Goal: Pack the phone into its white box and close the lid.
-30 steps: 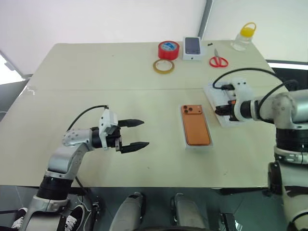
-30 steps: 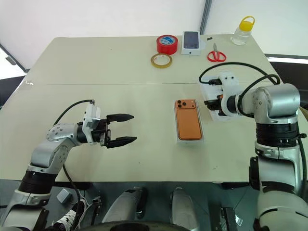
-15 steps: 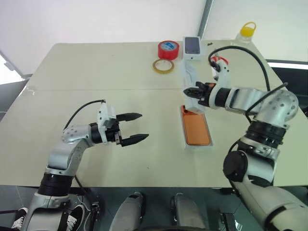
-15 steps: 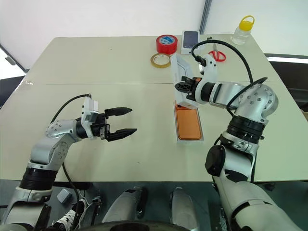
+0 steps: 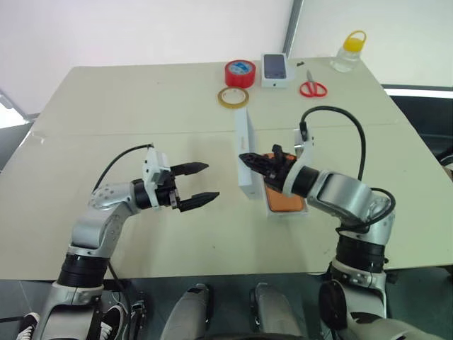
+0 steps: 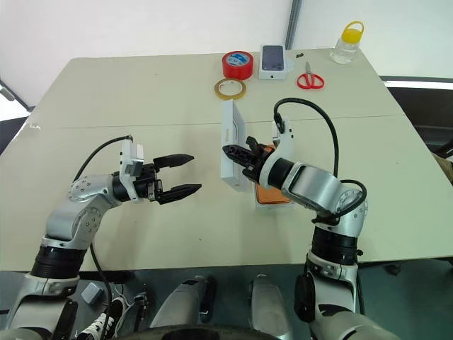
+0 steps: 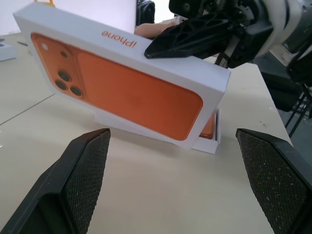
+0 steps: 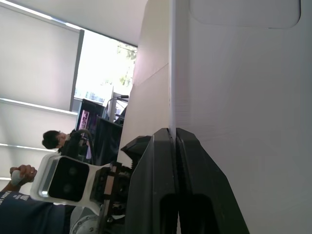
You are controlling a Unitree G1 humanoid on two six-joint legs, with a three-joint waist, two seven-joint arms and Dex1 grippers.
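The orange phone (image 5: 286,203) lies face down in the shallow white box (image 7: 208,144) at mid-table, partly covered by my right forearm. My right gripper (image 5: 244,158) is shut on one wall of the lid (image 5: 245,149), which it holds in the air, stood on its edge, just left of the phone. The lid's (image 7: 127,88) outer face carries an orange phone picture and faces my left gripper (image 5: 211,181). That gripper hangs open and empty a short way to the lid's left, pointing at it. The lid's (image 8: 243,97) inside is plain white.
Along the far edge stand a red tape roll (image 5: 239,73), a yellowish tape ring (image 5: 232,98), a small white box with a phone picture (image 5: 274,69), red scissors (image 5: 312,88) and a yellow-capped bottle (image 5: 348,53). A person (image 8: 19,209) shows in the right wrist view.
My right arm lifted the lid off the table at the right, swung it left past the phone and turned it up on its edge. The left gripper moved only a little.
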